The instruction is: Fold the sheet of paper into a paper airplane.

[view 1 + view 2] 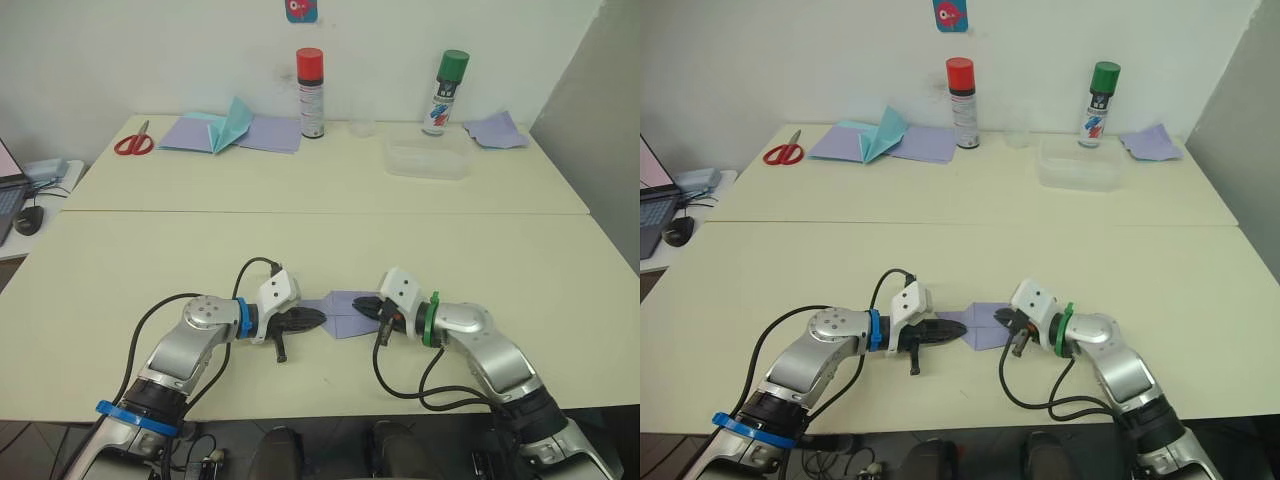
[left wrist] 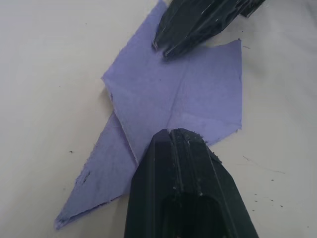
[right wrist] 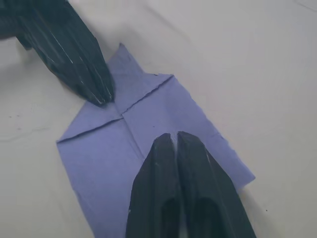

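The lavender sheet of paper [image 1: 345, 322] lies flat on the near table, folded into a layered shape with crossing creases and a point toward my left. My left gripper [image 1: 320, 318] is shut, and its tip rests on the pointed end of the paper [image 2: 198, 94]. My right gripper [image 1: 360, 306] is also shut, its tip pressing on the squarer end [image 3: 99, 153]. The two tips face each other a short distance apart over the paper. In the left wrist view my left gripper [image 2: 171, 134] sits on the fold line, with the right gripper [image 2: 163, 47] across from it.
On the far table lie red scissors [image 1: 134, 143], a teal pointed paper piece [image 1: 232, 125] on lavender sheets [image 1: 272, 133], a red-capped can [image 1: 310, 93], a green-capped can [image 1: 447, 92], a clear plastic tub [image 1: 428, 158] and a lavender scrap [image 1: 496, 130]. A mouse [image 1: 28, 220] sits far left.
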Available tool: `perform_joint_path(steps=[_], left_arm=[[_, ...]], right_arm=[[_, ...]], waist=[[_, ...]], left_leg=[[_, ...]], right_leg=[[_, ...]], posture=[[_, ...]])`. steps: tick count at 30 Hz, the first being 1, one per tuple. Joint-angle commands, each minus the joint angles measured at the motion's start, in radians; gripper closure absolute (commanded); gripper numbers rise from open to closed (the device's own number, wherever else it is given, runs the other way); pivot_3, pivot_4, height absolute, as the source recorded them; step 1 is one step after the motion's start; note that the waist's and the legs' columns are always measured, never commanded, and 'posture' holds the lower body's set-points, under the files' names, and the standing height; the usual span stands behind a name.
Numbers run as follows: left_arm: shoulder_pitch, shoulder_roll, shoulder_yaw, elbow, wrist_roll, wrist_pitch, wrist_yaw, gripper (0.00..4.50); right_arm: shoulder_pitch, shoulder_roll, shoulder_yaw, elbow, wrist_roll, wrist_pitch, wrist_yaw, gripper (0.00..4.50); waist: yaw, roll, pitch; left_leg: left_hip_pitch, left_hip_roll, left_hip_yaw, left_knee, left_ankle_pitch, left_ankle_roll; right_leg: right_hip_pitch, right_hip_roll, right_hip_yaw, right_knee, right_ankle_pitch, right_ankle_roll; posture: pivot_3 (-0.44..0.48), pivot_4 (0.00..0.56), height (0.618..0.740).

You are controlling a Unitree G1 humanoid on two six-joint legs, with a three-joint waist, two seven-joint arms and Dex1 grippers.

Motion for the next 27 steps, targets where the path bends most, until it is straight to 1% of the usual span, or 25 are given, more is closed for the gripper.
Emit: perform_joint_path(steps=[1, 4, 6, 8, 9, 12, 17, 19, 24, 27], left_arm=[[0.023, -0.008, -0.036, 0.028, 0.027, 0.060, 0.008, 4.50], [0.014, -0.026, -0.038, 0.050, 0.031, 0.068, 0.016, 4.50], [0.015, -0.030, -0.039, 0.051, 0.033, 0.074, 0.014, 4.50], [0.019, -0.032, -0.040, 0.048, 0.032, 0.080, 0.011, 4.50], [0.022, -0.032, -0.042, 0.046, 0.033, 0.080, 0.011, 4.50], [0.029, -0.033, -0.045, 0.041, 0.035, 0.079, 0.011, 4.50], [0.025, -0.036, -0.045, 0.045, 0.039, 0.069, 0.010, 4.50], [0.026, -0.034, -0.042, 0.040, 0.034, 0.076, 0.007, 4.50], [0.034, -0.033, -0.043, 0.031, 0.031, 0.084, 0.004, 4.50], [0.042, -0.033, -0.047, 0.024, 0.031, 0.088, 0.004, 4.50]], right_arm=[[-0.023, -0.037, -0.092, -0.103, 0.106, 0.120, 0.027, 2.84], [-0.029, -0.098, -0.220, -0.129, 0.239, 0.364, 0.026, 1.79], [-0.026, -0.137, -0.254, -0.123, 0.303, 0.509, 0.030, 0.97], [-0.040, -0.133, -0.302, -0.091, 0.363, 0.670, 0.002, 0.25], [-0.052, -0.121, -0.325, -0.073, 0.389, 0.745, -0.014, 0.25], [-0.101, -0.065, -0.363, -0.019, 0.420, 0.882, -0.076, 0.25], [-0.182, 0.056, -0.398, 0.021, 0.454, 1.035, -0.151, 0.25], [-0.200, 0.096, -0.396, 0.025, 0.459, 1.068, -0.177, 0.25], [-0.213, 0.175, -0.370, 0.052, 0.443, 1.095, -0.233, 0.25], [-0.228, 0.230, -0.398, 0.102, 0.446, 1.116, -0.276, 0.25]], waist=[[0.001, 0.000, 0.000], [0.007, 0.001, 0.000], [0.008, 0.001, 0.000], [0.007, 0.001, 0.000], [0.006, 0.001, 0.000], [0.002, 0.002, -0.001], [-0.001, 0.003, -0.001], [-0.001, 0.003, -0.001], [-0.002, 0.004, -0.002], [-0.005, 0.004, -0.006]], left_leg=[[0.000, 0.000, 0.000, 0.000, 0.000, 0.000], [-0.001, 0.000, -0.001, 0.000, 0.000, 0.000], [-0.001, -0.001, -0.002, 0.000, 0.000, 0.000], [-0.001, -0.001, -0.001, 0.000, 0.000, 0.000], [0.000, 0.000, -0.001, 0.000, 0.000, 0.000], [0.000, 0.000, -0.001, 0.000, 0.000, 0.000], [0.000, 0.000, -0.002, 0.000, 0.000, 0.000], [-0.001, 0.000, -0.002, 0.000, 0.000, 0.000], [-0.002, 0.000, -0.001, -0.001, 0.000, 0.000], [-0.001, 0.001, -0.001, -0.001, 0.000, 0.000]], right_leg=[[0.000, 0.000, 0.000, 0.000, 0.000, 0.000], [0.000, 0.000, -0.001, 0.000, 0.000, 0.001], [0.000, -0.001, 0.000, 0.000, 0.000, 0.000], [0.001, -0.003, 0.000, -0.001, 0.000, -0.001], [0.001, -0.004, 0.001, -0.001, 0.000, -0.001], [0.000, -0.003, 0.001, -0.001, 0.000, -0.001], [0.000, 0.000, 0.001, 0.000, 0.001, 0.001], [0.000, 0.001, 0.001, 0.000, 0.003, 0.005], [0.000, 0.001, 0.000, -0.001, 0.003, 0.005], [0.000, 0.001, -0.001, -0.001, 0.003, 0.006]], posture=[[0.000, 0.150, 0.740], [0.000, 0.150, 0.740], [0.000, 0.150, 0.740], [0.000, 0.150, 0.740], [0.000, 0.150, 0.740], [0.000, 0.150, 0.740], [0.000, 0.150, 0.740], [0.000, 0.150, 0.740], [0.000, 0.150, 0.740], [0.000, 0.150, 0.740]])
